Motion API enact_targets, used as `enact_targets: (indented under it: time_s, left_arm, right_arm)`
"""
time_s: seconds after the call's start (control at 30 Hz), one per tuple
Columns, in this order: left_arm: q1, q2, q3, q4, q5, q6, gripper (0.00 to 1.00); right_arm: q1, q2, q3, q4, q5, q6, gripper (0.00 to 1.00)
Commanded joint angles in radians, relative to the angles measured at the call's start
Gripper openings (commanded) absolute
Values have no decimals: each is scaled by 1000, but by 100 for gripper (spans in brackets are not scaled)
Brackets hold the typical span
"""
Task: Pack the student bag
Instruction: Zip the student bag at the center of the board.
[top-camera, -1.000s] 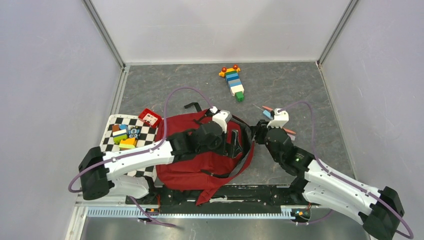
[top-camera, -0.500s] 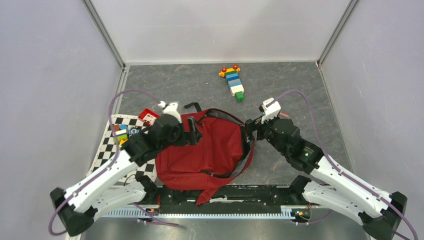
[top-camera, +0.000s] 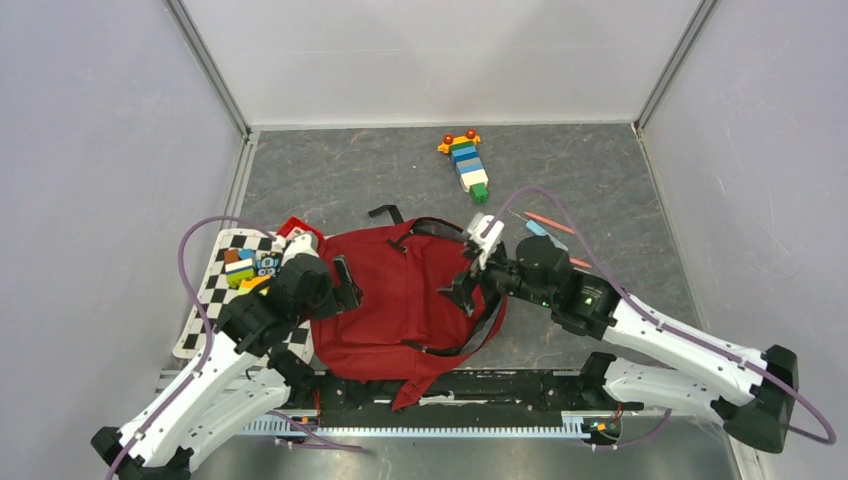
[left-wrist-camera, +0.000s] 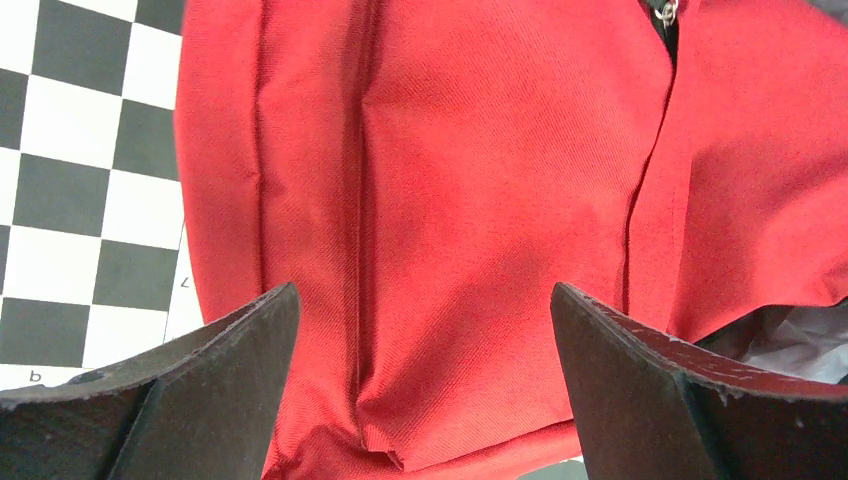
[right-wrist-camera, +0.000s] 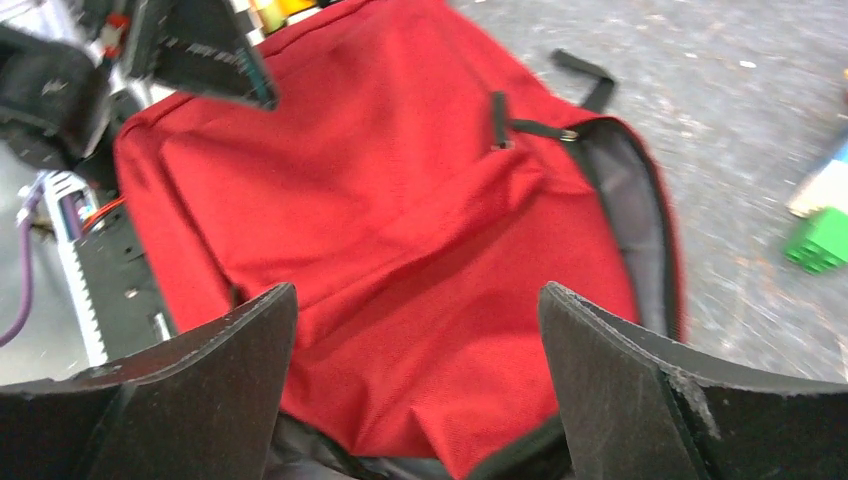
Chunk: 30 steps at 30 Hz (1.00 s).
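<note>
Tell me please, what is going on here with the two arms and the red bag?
Two robot arms are working on a dark-red student bag lying flat on the table. The left gripper is over its left edge and the right gripper over its right side, both open and holding nothing. A block tower, some pens and loose blocks on a checkered mat lie outside the bag, so packing seems unfinished.

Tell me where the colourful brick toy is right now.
In the top view, the colourful brick toy lies on the far middle of the table, just beyond the student bag.
</note>
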<state>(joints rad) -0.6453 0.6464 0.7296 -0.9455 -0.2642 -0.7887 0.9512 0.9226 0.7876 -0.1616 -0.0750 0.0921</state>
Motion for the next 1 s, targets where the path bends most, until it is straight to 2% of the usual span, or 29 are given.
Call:
enact_targets:
  time_s: [0.0, 0.3, 0.47, 0.6, 0.67, 0.83, 0.97]
  left_arm:
    - [6, -48, -15, -61, -72, -141, 100]
    - [6, -24, -32, -115, -93, -221, 100]
    - [6, 14, -33, -108, -80, -214, 100]
    - [6, 17, -60, -46, -60, -193, 99]
    - [6, -2, -83, 1, -36, -194, 95]
    - [5, -64, -127, 56, -9, -217, 71]
    - [6, -81, -138, 57, -2, -208, 62]
  right_arm:
    - [88, 62, 46, 89, -19, -32, 93]
    - [206, 129, 26, 72, -26, -61, 92]
    - [294, 171, 33, 52, 5, -48, 85]
    - [403, 231, 30, 81, 124, -6, 79]
    - [440, 275, 50, 74, 167, 17, 73]
    - [522, 396, 157, 13, 287, 41, 65]
    - [540, 475, 231, -47, 369, 99, 57]
